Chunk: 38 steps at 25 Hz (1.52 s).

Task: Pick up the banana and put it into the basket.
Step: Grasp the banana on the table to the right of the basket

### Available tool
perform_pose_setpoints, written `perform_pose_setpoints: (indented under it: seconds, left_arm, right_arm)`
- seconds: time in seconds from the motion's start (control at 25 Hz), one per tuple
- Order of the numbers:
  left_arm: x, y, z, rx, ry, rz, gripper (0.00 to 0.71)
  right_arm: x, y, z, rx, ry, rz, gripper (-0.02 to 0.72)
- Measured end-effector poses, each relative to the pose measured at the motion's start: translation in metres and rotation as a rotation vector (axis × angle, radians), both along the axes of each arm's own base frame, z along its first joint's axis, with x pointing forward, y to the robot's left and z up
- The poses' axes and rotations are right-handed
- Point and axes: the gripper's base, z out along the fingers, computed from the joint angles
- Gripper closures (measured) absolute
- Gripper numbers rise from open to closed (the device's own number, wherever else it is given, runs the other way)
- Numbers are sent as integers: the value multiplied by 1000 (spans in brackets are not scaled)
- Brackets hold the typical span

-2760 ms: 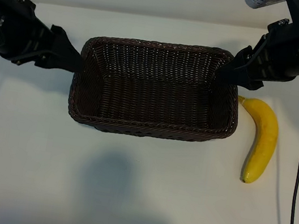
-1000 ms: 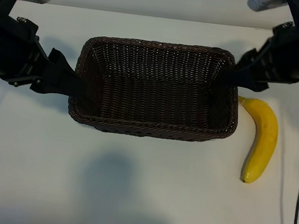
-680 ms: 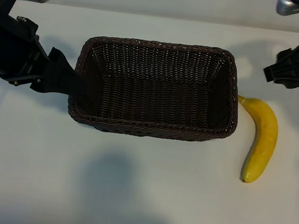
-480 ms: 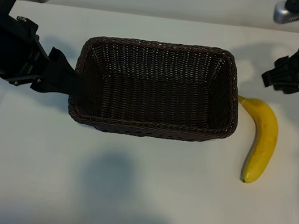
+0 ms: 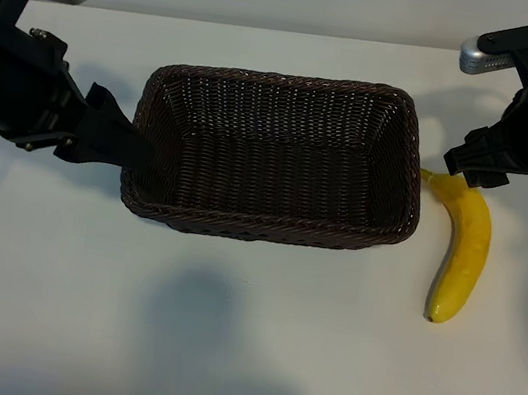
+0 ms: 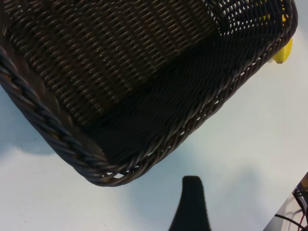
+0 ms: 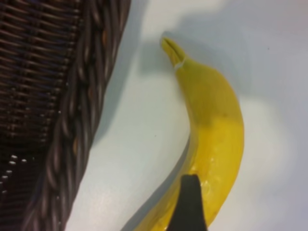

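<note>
The yellow banana (image 5: 466, 247) lies on the white table right of the basket, its stem end close to the basket's right wall. The dark-brown wicker basket (image 5: 164, 100) stands mid-table with nothing in it. My right gripper (image 5: 466, 169) hovers open over the banana's stem end; in the right wrist view one dark finger (image 7: 189, 197) shows in front of the banana (image 7: 216, 125), beside the basket wall (image 7: 79, 120). My left gripper (image 5: 123, 146) stands open at the basket's left end. Its one visible finger (image 6: 191, 197) is clear of the rim (image 6: 144, 159).
A white table top (image 5: 221, 332) runs wide in front of the basket and banana. The table's far edge lies just behind both arms. The banana's tip (image 6: 284, 50) peeks past the basket's far corner in the left wrist view.
My right gripper left the basket's right end, swung out to the right, then came back down over the banana's stem end. The left arm has shifted a little toward the front; basket and banana have stayed put.
</note>
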Motion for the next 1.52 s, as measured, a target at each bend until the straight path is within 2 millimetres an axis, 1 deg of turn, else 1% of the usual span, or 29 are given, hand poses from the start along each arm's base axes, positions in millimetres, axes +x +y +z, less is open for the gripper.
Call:
perform_pose_setpoints:
  seconds: [0.16,0.48,0.8,0.96,1.32,1.52]
  left_arm:
    - [0,0,0,0,-1,1,100]
    - [0,0,0,0,-1,1,100]
    - [0,0,0,0,-1,1,100]
    - [0,0,0,0,-1,1,100]
    - [0,0,0,0,-1,2,100]
    - [0,0,0,0,-1,2,100]
  right_arm:
    - [-3,0,-2,-2,39,-4,88]
    - [-4,1,-20,-17,138,-9,88]
    - [-4,5,-24,27,168,-7,91]
    - [-3,6,-32,23,190,-6,92]
    - [2,7,-58,5,249,-9,94]
    - [3,8,-60,8,241,-10,99]
